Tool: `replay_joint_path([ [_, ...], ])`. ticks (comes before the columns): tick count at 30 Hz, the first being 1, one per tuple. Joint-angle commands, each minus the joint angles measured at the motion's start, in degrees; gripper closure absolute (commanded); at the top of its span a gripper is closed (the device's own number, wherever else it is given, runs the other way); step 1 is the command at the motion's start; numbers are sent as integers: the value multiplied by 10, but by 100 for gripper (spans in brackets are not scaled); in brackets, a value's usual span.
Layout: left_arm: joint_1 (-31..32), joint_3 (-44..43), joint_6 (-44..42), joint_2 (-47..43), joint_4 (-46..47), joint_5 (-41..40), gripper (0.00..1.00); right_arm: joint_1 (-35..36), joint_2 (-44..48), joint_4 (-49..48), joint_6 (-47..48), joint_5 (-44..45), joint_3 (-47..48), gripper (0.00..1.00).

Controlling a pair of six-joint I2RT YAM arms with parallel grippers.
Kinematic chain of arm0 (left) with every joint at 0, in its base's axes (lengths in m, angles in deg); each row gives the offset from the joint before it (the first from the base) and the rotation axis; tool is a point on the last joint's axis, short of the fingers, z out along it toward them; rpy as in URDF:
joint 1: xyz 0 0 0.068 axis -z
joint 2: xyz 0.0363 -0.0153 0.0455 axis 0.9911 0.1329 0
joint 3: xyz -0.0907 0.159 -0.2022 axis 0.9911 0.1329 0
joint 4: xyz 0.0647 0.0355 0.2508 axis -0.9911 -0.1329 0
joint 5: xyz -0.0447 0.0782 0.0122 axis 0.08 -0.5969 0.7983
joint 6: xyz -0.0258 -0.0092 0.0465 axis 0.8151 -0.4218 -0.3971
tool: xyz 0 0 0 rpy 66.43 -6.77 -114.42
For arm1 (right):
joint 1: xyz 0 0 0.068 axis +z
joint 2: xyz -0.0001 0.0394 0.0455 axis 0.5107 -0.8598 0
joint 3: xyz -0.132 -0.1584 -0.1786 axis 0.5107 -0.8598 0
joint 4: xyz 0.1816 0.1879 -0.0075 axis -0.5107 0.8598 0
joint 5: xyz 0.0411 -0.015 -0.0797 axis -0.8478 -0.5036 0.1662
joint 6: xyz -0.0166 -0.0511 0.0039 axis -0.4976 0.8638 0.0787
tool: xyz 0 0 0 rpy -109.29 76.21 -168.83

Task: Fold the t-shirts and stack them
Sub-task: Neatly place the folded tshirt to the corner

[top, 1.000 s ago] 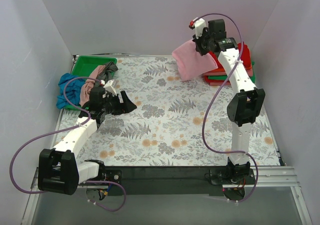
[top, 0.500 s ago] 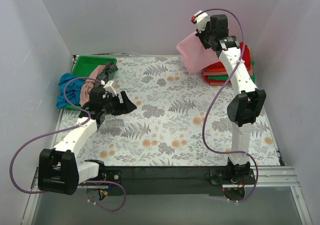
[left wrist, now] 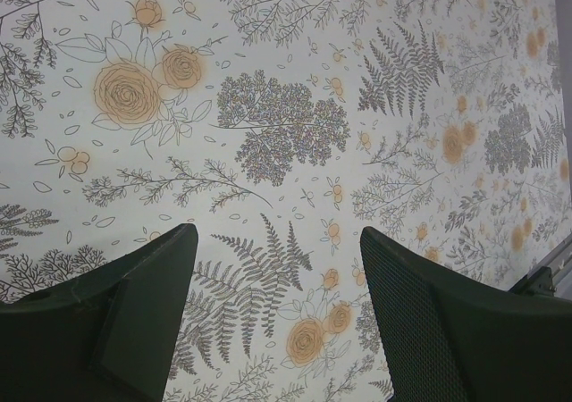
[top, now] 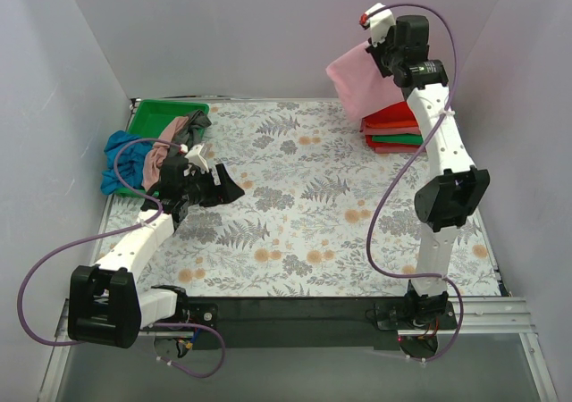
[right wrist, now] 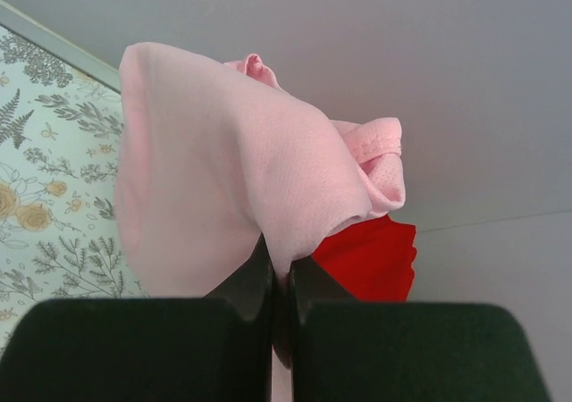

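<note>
A folded light pink t-shirt (top: 357, 82) (right wrist: 223, 161) hangs in the air at the back right, with my right gripper (top: 389, 52) (right wrist: 281, 263) shut on its upper edge. Right under it lies a stack of folded t-shirts (top: 398, 127), red on top with green and red layers below; its red top (right wrist: 371, 259) shows in the right wrist view. Unfolded t-shirts (top: 147, 156), blue, salmon and grey, are heaped at the left edge. My left gripper (top: 222, 186) (left wrist: 277, 277) is open over bare floral table beside that heap, with nothing between its fingers.
A bright green plastic tray (top: 156, 116) stands at the back left corner, partly under the heap. White walls close in the table (top: 295, 232) at the back and on both sides. The back wall is close behind the stack.
My right arm has carried the pink t-shirt up and to the right, from beside the stack to over it. The left arm has not moved.
</note>
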Motion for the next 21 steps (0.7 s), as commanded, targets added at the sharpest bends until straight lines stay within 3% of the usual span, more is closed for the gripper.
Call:
replay_joint_path([
  [1,1,3,-10,-8,7,-3,27,-6,42,-45,4,9,27,99],
  [21,1,5,-13,-8,6,-7,27,-68,54,-58,10,8,-12,99],
])
